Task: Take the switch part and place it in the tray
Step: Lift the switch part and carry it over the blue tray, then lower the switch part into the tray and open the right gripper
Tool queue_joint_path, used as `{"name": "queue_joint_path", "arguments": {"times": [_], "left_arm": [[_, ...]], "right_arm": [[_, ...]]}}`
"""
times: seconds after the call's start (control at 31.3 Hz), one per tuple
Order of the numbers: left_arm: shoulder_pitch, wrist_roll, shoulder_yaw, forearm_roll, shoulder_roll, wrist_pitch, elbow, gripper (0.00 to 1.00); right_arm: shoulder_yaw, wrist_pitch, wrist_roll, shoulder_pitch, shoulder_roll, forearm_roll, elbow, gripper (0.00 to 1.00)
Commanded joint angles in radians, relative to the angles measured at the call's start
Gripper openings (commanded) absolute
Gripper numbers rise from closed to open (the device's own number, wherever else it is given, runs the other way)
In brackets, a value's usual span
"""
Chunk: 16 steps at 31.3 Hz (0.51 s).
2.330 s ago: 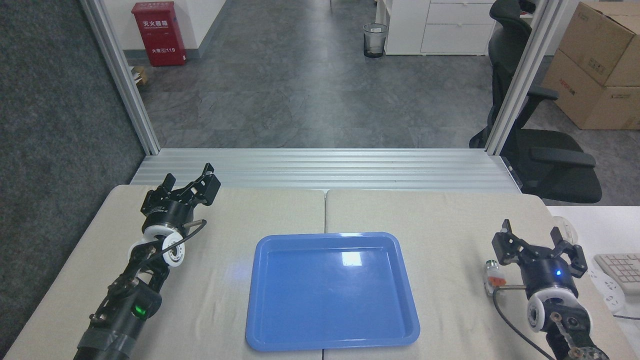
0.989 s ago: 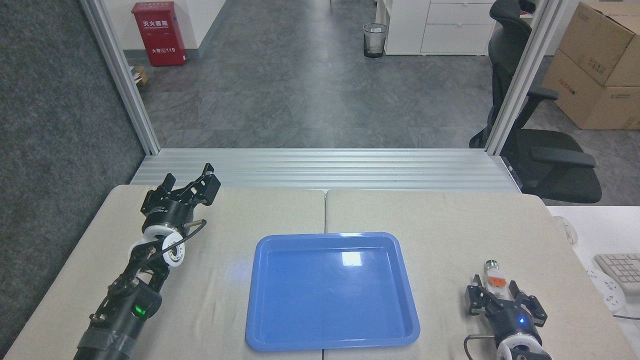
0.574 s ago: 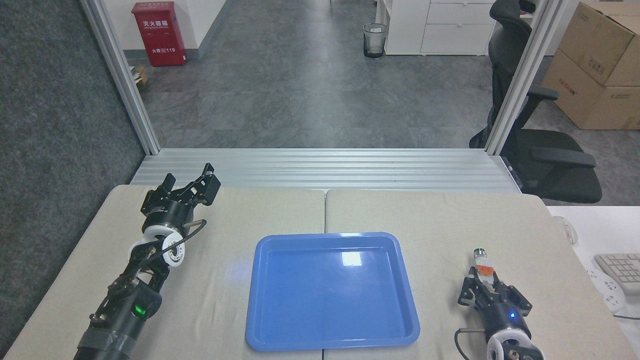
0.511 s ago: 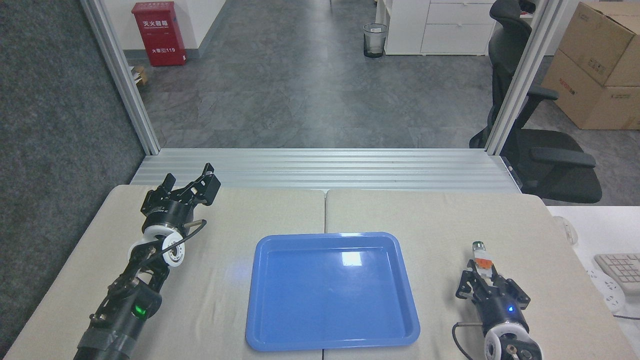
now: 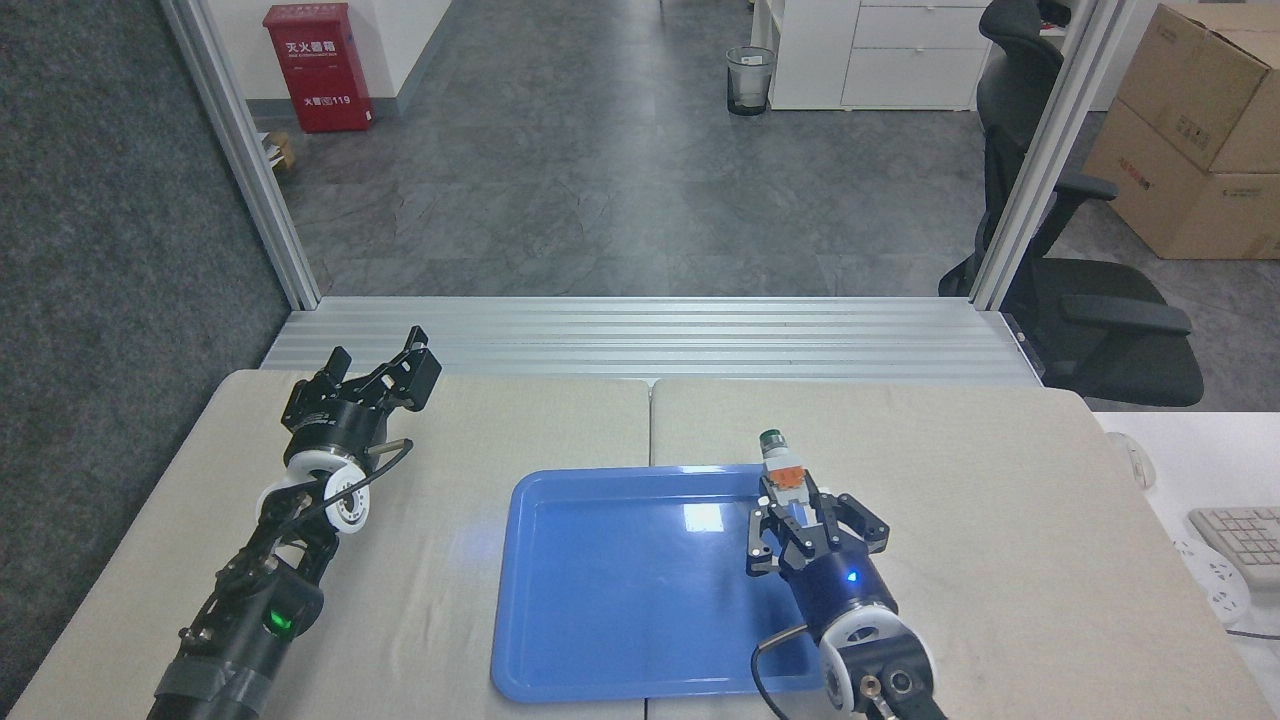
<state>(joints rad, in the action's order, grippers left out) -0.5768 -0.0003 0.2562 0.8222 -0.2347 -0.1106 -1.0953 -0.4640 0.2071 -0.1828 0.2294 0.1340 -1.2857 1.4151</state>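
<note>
The switch part (image 5: 780, 467), white with an orange block and a green cap pointing away from me, is held in my right gripper (image 5: 797, 505), which is shut on its white body. It hangs over the far right corner of the blue tray (image 5: 620, 590), which lies in the middle of the table. My left gripper (image 5: 385, 365) rests open over the far left of the table, nothing between its fingers.
The beige table (image 5: 1000, 480) ends at a ribbed metal sill (image 5: 650, 340) behind. A keyboard (image 5: 1245, 540) lies on a white desk at the right edge. An office chair (image 5: 1080, 300) and cardboard boxes (image 5: 1200, 130) stand beyond.
My right gripper closed on the switch part at the table's right side, lifted it and carried it left to over the tray's far right corner. The left arm has stayed still.
</note>
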Motion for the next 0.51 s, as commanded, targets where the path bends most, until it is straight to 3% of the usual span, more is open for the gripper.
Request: {"name": "queue_joint_path", "arguments": {"times": [0.0, 0.22, 0.32, 0.41, 0.48], "left_arm": [[0.0, 0.0, 0.0, 0.0, 0.0, 0.0, 0.0, 1.0], [0.0, 0.0, 0.0, 0.0, 0.0, 0.0, 0.0, 1.0], [0.0, 0.0, 0.0, 0.0, 0.0, 0.0, 0.0, 1.0], [0.0, 0.0, 0.0, 0.0, 0.0, 0.0, 0.0, 1.0], [0.0, 0.0, -0.002, 0.0, 0.0, 0.0, 0.0, 1.0]], "right_arm": [[-0.315, 0.012, -0.064, -0.065, -0.149, -0.08, 0.065, 0.0], [-0.285, 0.04, -0.067, -0.093, -0.137, -0.066, -0.044, 0.0], [-0.246, 0.044, -0.066, -0.096, -0.145, -0.063, -0.058, 0.1], [-0.223, 0.048, -0.061, -0.101, -0.148, -0.015, -0.09, 0.28], [-0.197, 0.048, -0.06, -0.101, -0.149, 0.023, -0.093, 0.69]]}}
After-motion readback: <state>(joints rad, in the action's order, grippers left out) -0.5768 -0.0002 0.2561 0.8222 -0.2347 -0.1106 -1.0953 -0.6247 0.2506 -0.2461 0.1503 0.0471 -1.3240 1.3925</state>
